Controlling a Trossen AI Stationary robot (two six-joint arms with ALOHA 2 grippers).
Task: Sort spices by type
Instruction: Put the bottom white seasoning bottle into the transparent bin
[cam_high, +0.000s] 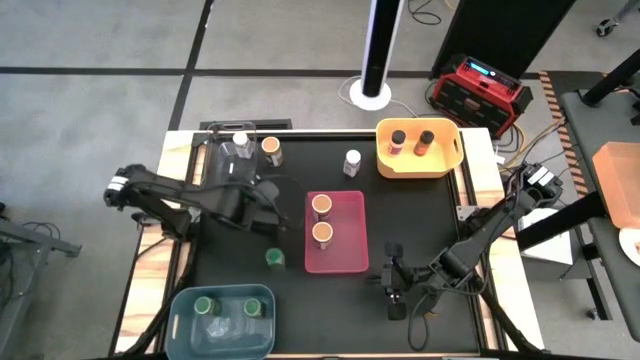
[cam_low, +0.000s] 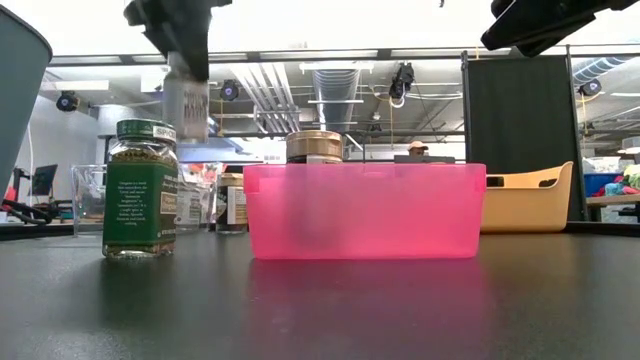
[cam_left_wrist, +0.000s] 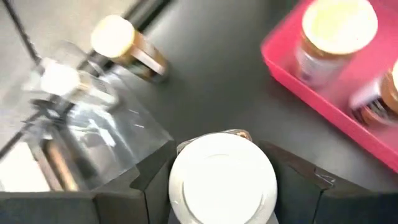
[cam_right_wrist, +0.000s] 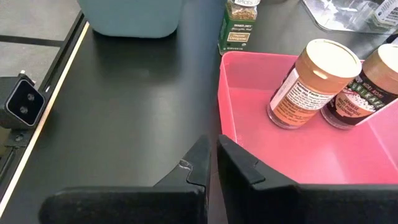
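My left gripper (cam_high: 272, 196) is shut on a white-lidded spice jar (cam_left_wrist: 222, 179), held above the table left of the pink bin (cam_high: 352, 262). The jar also shows in the low view (cam_low: 186, 100). The pink bin holds two orange-lidded jars (cam_high: 322, 205) (cam_high: 322, 233). A green-lidded jar (cam_high: 275, 258) stands on the mat near the bin's left wall. Another white-lidded jar (cam_high: 352, 160) and an orange-lidded jar (cam_high: 271, 150) stand at the far side. My right gripper (cam_high: 393, 288) is shut and empty, high over the mat right of the pink bin. My left gripper pinches the white-lidded jar between its two fingers (cam_left_wrist: 155, 174), one on each side of the jar's upper body just under the lid (cam_left_wrist: 186, 205). The fingers come from above. The jar hangs upright below the gripper, lifted clear of the table.
A yellow bin (cam_high: 452, 160) at the far right holds two dark-lidded jars. A blue bin (cam_high: 185, 310) at the near left holds green-lidded jars. A clear bin (cam_high: 222, 152) at the far left holds a white-lidded jar. Bare mat lies between the pink and yellow bins.
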